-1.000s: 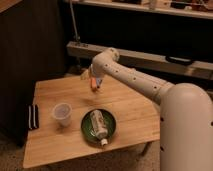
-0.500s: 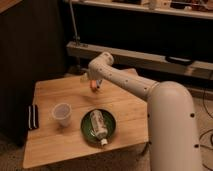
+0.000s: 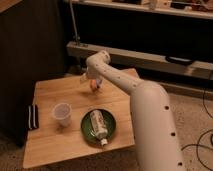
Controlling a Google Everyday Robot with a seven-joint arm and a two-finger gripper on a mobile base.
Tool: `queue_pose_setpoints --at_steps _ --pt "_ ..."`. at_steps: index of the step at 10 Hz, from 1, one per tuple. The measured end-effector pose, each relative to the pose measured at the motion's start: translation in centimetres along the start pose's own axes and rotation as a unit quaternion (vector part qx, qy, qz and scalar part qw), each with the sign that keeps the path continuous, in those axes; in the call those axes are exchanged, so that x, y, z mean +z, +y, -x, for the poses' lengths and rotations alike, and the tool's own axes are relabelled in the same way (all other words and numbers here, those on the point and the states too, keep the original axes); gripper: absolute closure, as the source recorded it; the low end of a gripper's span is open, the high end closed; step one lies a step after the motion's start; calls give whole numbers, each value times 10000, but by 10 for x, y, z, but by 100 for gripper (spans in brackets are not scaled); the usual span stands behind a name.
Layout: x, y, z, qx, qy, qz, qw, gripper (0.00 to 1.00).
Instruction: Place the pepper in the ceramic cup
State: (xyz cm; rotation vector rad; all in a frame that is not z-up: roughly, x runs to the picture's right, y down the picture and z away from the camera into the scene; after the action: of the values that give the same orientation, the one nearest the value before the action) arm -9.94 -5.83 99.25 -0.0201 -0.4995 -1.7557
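The pepper point(image 3: 93, 85) is a small orange-red piece lying on the far middle of the wooden table point(image 3: 55, 142). My gripper point(image 3: 94, 82) hangs right over it at the end of the white arm, fingers open and pointing down above it; they do not touch it yet. The ceramic cup point(image 3: 62, 115) is a pale tapered tumbler standing upright on the left half of the table, well apart from the gripper, nearer the front.
A green plate point(image 3: 111, 131) with a white bottle point(image 3: 98, 124) lying on it sits right of the cup. A dark ribbed object point(image 3: 33, 116) lies at the table's left edge. A metal shelf rail point(image 3: 150, 56) runs behind the table.
The thick part of the arm has swung leftward across the view. The gripper has come down toward the pepper at the far middle of the table. Cup, plate and bottle have not moved.
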Motion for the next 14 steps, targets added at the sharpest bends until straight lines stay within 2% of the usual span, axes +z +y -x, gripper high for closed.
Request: queue_pose_setpoints --at_steps 2,3,5,6,9,10,14 --pt "14 0 4 28 -157 19 9999 20" --pt "19 1 6 60 -243 4 9997 28" --pt "19 3 8 93 -274 -6 9996 47" --pt "19 5 10 104 -312 5 9995 60" --pt "30 4 18 28 -494 68 9988 92" --pt "32 5 20 24 -522 74 9986 95" --pt "29 2 21 9 -543 69 9985 95"
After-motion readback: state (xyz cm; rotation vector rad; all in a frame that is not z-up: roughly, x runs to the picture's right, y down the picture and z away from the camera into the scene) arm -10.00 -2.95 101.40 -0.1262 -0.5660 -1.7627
